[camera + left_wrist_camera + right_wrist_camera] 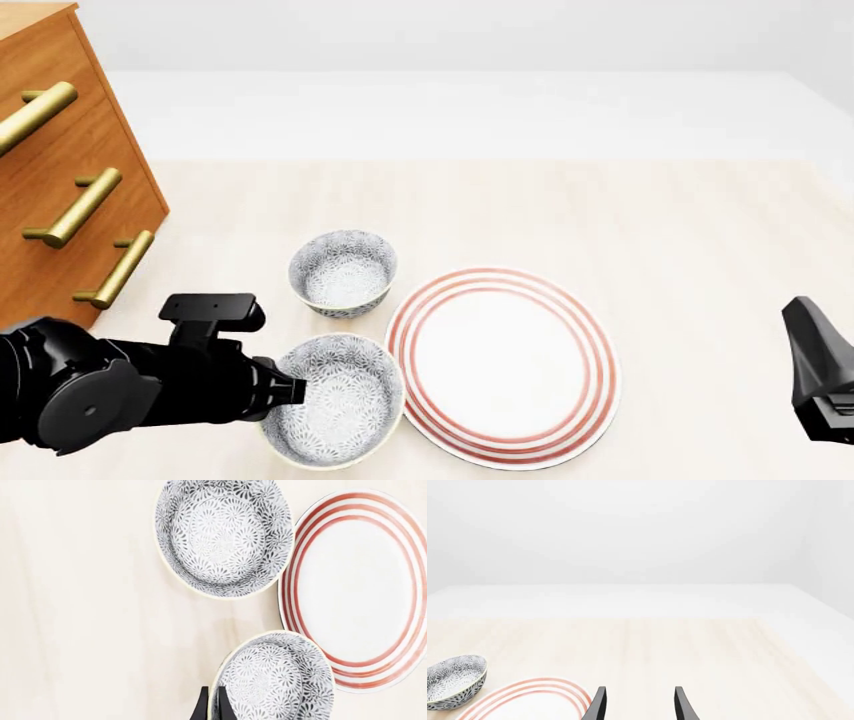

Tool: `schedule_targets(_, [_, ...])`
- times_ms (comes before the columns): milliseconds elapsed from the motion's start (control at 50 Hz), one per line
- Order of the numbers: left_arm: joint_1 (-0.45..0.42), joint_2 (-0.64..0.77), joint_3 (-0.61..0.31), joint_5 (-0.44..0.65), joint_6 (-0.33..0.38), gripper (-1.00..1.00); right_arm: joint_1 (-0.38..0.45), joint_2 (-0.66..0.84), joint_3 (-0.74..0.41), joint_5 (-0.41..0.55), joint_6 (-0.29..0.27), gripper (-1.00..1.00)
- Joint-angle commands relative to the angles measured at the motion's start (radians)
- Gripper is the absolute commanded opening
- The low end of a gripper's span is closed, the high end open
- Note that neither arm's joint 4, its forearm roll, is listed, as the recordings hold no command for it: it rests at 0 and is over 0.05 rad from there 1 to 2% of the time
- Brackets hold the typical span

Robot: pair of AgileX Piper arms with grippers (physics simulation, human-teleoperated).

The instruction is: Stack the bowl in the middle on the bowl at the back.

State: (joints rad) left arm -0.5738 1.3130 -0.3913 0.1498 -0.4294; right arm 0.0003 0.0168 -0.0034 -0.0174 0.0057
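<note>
left fingers pinched on the near bowl's rim

the bowl in the middle [334,400] sits on the counter [561,210] near the front edge, just left of the red-ringed plate [505,365] and so close that their rims nearly touch. the left gripper [212,705] has its two dark fingers [200,707] set either side of the bowl's left rim, one outside the wall and one inside, closed down onto it. in the front view the left arm [120,385] lies low and almost level across the counter, reaching in from the left, its wrist hard against the bowl.

the bowl at the back [343,272] stands just behind the gripped one, a narrow strip of bare counter between them, and its right side comes close to the plate's far-left rim. the plate fills the space to the right of both bowls.

a wooden drawer unit [67,160] with brass handles stands at the far left, near the back bowl but apart from it. beyond the bowls and plate the counter runs bare to its far edge, and wide to the right.

the right gripper [637,705] hangs at the counter's right side, well away from the dishes, its fingers [682,705] spread apart with nothing between them. only a dark tip of the right arm [821,370] shows in the front view.
</note>
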Motion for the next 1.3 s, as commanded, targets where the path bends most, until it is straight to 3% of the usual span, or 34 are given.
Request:
schedule_targets(20, [-0.021,-0.111,-0.007,0.122,0.006,-1.0,0.003,0.011,0.001,-0.012,-0.005,1.0])
schedule_targets(200, [-0.007,-0.304,-0.108,0.354,0.01,-1.0,0.006,0.014,0.001,-0.015,-0.013,1.0])
schedule_targets(340, [-0.005,-0.377,-0.165,0.444,0.013,-1.0,0.009,0.011,0.0,-0.014,-0.019,1.0])
schedule_targets(460, [-0.072,-0.44,-0.216,0.513,-0.036,-1.0,0.01,0.015,0.0,-0.019,-0.023,1.0])
schedule_targets(540, [-0.13,-0.482,-0.218,0.544,-0.078,-1.0,0.01,0.016,0.0,-0.02,-0.025,1.0])
schedule_targets(820, [-0.232,-0.573,-0.251,0.628,-0.116,-1.0,0.014,0.001,-0.001,-0.005,-0.032,1.0])
schedule_targets(860, [-0.289,-0.594,-0.249,0.638,-0.142,-1.0,0.015,0.001,-0.001,-0.004,-0.032,1.0])
schedule_targets(1220, [-0.484,-0.615,-0.244,0.657,-0.151,-1.0,0.017,-0.001,-0.001,-0.002,-0.033,1.0])
schedule_targets(1240, [-0.527,-0.623,-0.239,0.655,-0.168,-1.0,0.017,-0.001,-0.001,-0.002,-0.034,1.0])
schedule_targets(1300, [-0.529,-0.619,-0.229,0.654,-0.162,-1.0,0.017,-0.001,-0.002,-0.001,-0.034,1.0])
